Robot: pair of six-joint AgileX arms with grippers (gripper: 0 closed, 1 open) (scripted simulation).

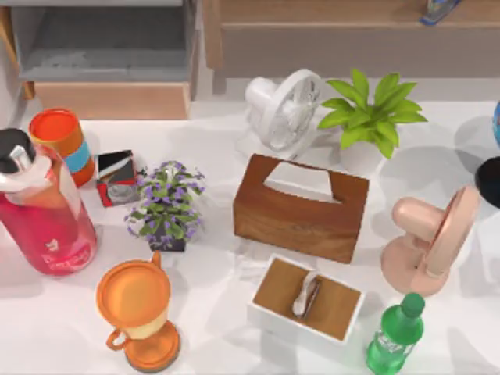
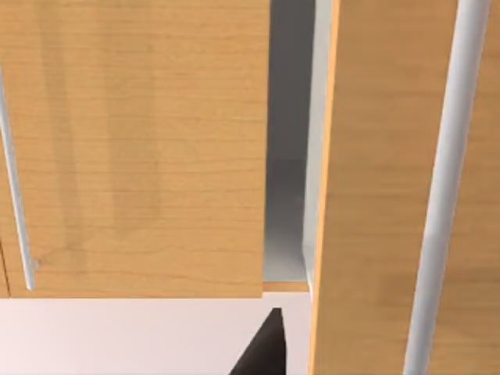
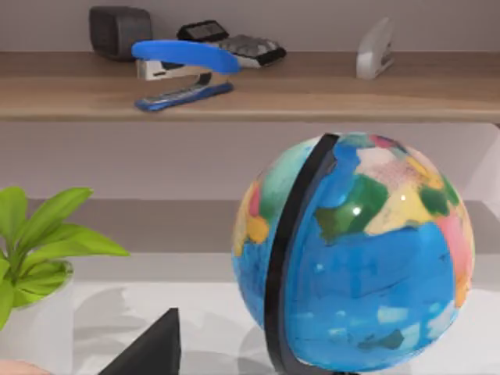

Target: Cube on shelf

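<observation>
Top view: the shelf (image 1: 328, 14) runs along the far edge at right, with a blue stapler (image 1: 439, 11) on it; a red, black and silver cube (image 1: 117, 178) sits on the table (image 1: 226, 312) at left. The right wrist view adds a globe (image 3: 355, 258) below the shelf and one dark tip of the right gripper (image 3: 152, 350). The left wrist view shows the left gripper (image 2: 264, 350) before wooden cabinet panels (image 2: 141, 148). Neither gripper's state can be told.

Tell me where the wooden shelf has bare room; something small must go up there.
The shelf is bare between the blue stapler and the white object, and beyond each toward the plank's ends. It is crowded behind the stapler, where a black box and dark flat items sit.
</observation>
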